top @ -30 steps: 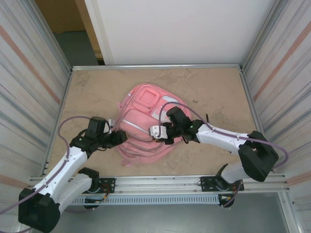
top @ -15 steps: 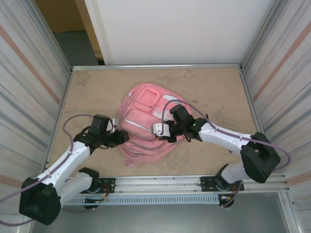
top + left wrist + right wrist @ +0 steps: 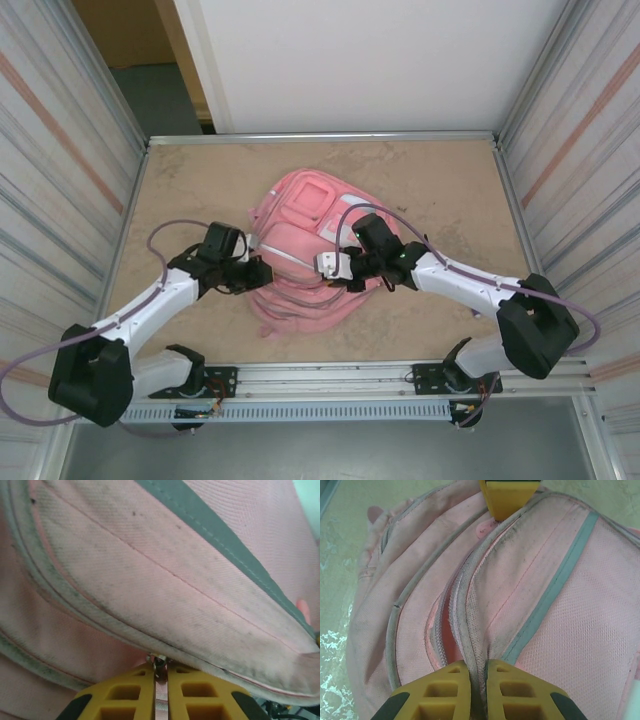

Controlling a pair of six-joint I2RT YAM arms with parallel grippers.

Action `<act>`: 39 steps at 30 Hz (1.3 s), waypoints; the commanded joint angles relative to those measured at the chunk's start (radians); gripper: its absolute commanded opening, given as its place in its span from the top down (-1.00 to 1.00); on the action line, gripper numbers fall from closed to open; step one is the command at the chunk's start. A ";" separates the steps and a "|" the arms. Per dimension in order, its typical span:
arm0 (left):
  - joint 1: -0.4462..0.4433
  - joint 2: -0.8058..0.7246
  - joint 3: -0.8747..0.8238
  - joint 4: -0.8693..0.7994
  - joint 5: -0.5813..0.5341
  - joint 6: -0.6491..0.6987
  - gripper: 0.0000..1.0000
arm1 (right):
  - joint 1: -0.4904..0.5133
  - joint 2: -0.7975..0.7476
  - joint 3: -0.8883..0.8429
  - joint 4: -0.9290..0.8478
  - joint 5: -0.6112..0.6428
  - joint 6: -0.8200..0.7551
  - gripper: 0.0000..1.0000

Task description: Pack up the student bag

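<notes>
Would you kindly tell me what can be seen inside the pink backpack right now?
The student bag is parted slightly along a zipper pinched by the right gripper; pink lining shows in the gap. Any contents are covered by the fabric.

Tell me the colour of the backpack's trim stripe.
Grey stripe on the pink student bag; clearest in right wrist view.

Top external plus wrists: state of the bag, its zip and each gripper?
student bag: lying flat on the table, front pockets up.
front pocket zip: looks partly open, with a darker pink gap showing.
left gripper: shut on a pink tab at the bag's seam, likely a zip pull.
right gripper: shut on the student bag's zip edge.
</notes>
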 commanded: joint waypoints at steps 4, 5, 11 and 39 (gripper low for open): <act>0.017 -0.030 0.028 -0.126 -0.198 0.029 0.98 | -0.037 -0.043 0.014 -0.003 -0.053 -0.018 1.00; 0.034 -0.036 0.022 -0.125 -0.194 0.025 1.00 | -0.039 -0.046 0.013 0.001 -0.054 -0.020 1.00; 0.091 -0.041 -0.015 -0.073 -0.053 0.026 1.00 | -0.077 -0.039 0.056 -0.083 0.070 -0.098 0.95; 0.098 -0.067 0.146 -0.077 -0.080 0.057 0.00 | -0.096 0.159 0.140 0.283 0.054 0.128 -0.08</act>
